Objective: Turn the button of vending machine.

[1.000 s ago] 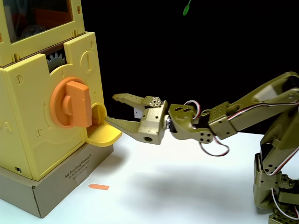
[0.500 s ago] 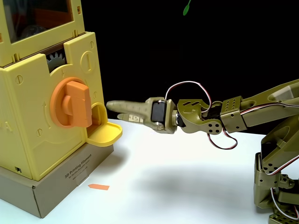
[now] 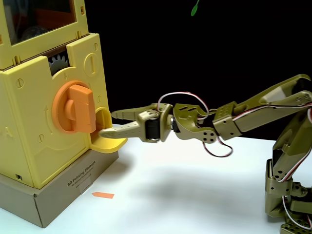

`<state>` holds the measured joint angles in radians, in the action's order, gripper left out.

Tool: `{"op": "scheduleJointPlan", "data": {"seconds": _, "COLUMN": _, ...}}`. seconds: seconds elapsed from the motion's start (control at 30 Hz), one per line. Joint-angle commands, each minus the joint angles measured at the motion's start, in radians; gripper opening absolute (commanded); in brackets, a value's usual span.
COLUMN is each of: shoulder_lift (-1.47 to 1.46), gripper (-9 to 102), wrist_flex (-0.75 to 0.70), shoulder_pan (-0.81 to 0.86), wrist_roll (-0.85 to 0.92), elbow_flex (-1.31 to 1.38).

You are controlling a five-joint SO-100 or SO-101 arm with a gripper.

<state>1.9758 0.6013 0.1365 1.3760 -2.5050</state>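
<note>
- White surface (image 3: 195, 190) under black backdrop.
- Orange button (image 3: 74, 108), bar upright, on yellow vending machine (image 3: 29, 122) at frame left.
- Hand (image 3: 108, 124) widely spread, right of button, over tray (image 3: 105, 143).

White worktop (image 3: 195, 185) lies bare, a small orange arrow sticker (image 3: 103, 195) on it, black backdrop (image 3: 195, 58), a green leaf tip (image 3: 195, 7) hanging at top.
</note>
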Motion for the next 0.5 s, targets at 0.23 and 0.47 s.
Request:
{"op": "scheduleJointPlan", "data": {"seconds": 0.23, "shoulder_lift": -0.138, "gripper": 40, "wrist_flex": 0.025, "shoulder_pan": 0.020, "wrist_roll": -0.009, "elbow_flex": 0.204}}
{"op": "scheduleJointPlan", "data": {"seconds": 0.47, "shoulder_lift": -0.239, "gripper": 38, "wrist_flex": 0.025, "shoulder_pan": 0.006, "wrist_roll": -0.043, "elbow_flex": 0.313}}
